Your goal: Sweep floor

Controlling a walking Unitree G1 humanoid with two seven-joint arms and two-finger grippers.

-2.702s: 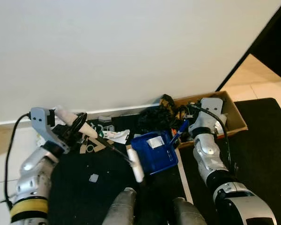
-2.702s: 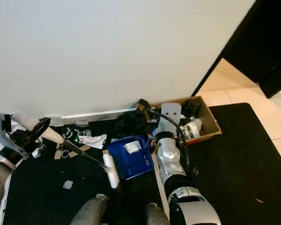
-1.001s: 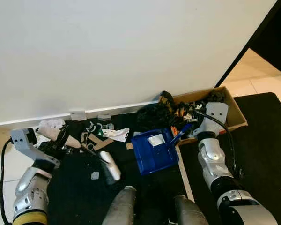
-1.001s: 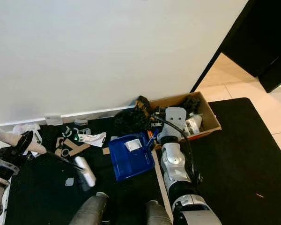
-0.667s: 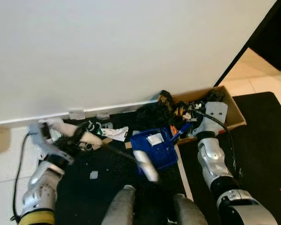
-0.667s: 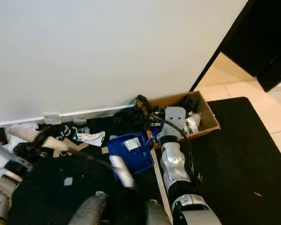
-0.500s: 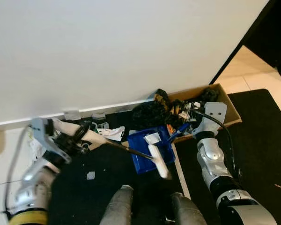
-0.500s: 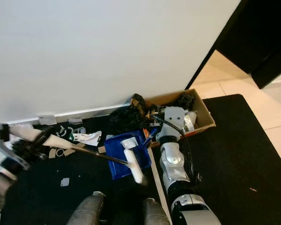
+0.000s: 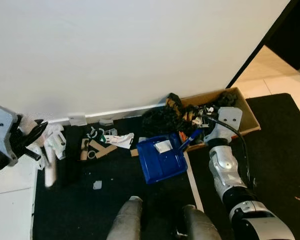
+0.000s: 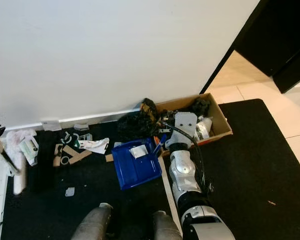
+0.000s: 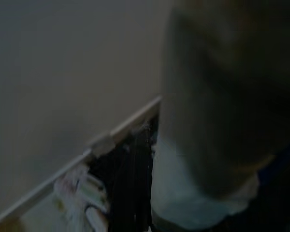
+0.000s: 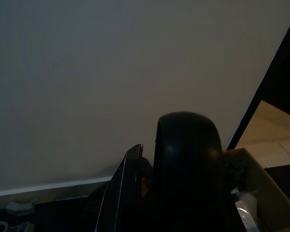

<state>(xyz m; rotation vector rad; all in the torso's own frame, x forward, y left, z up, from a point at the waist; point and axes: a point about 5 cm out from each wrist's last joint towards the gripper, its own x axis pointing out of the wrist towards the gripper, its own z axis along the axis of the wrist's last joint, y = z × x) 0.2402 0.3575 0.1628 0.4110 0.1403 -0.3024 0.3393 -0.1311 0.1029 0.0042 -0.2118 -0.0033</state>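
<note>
My left gripper (image 9: pixel 31 138) is at the far left, shut on the pale handle of a hand brush. The white brush head (image 9: pixel 50 169) is motion-blurred low over the left edge of the black mat (image 9: pixel 115 200). A blue dustpan (image 9: pixel 160 161) lies on the mat at centre with a white scrap (image 9: pixel 163 146) in it. My right gripper (image 9: pixel 201 131) is shut on the pan's blue handle (image 9: pixel 191 138). Paper and cardboard scraps (image 9: pixel 107 142) lie scattered between brush and pan, near the baseboard. The left wrist view is dark and blurred, showing wall and baseboard.
An open cardboard box (image 9: pixel 242 112) of clutter stands right of the pan, with a black heap (image 9: pixel 162 119) beside it. The white wall (image 9: pixel 140 50) runs close behind. Pale tiles (image 9: pixel 10 200) lie left of the mat. My legs (image 9: pixel 132 220) are at the bottom.
The left arm has swung the brush from the dustpan's mouth far out to the left. The pan and right arm have stayed put. The camera has shifted slightly.
</note>
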